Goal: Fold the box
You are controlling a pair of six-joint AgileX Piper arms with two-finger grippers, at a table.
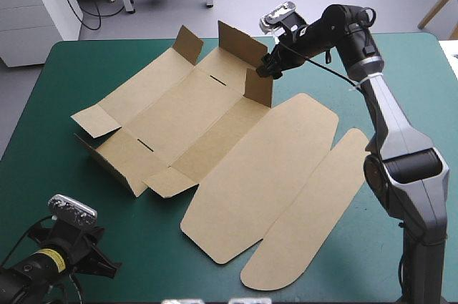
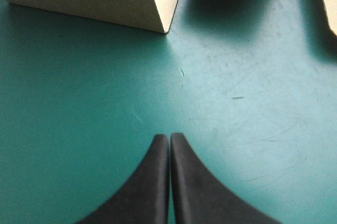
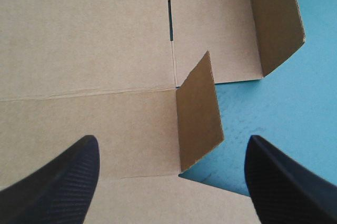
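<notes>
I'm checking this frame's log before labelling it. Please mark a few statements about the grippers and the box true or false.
1. The right gripper is open. True.
2. The left gripper holds the box. False: it is shut on nothing, over bare teal-green cover, short of the box.
3. A raised flap stands ahead of the right gripper. True.
4. The box is a finished tray. False: its long lid panels lie flat.
</notes>
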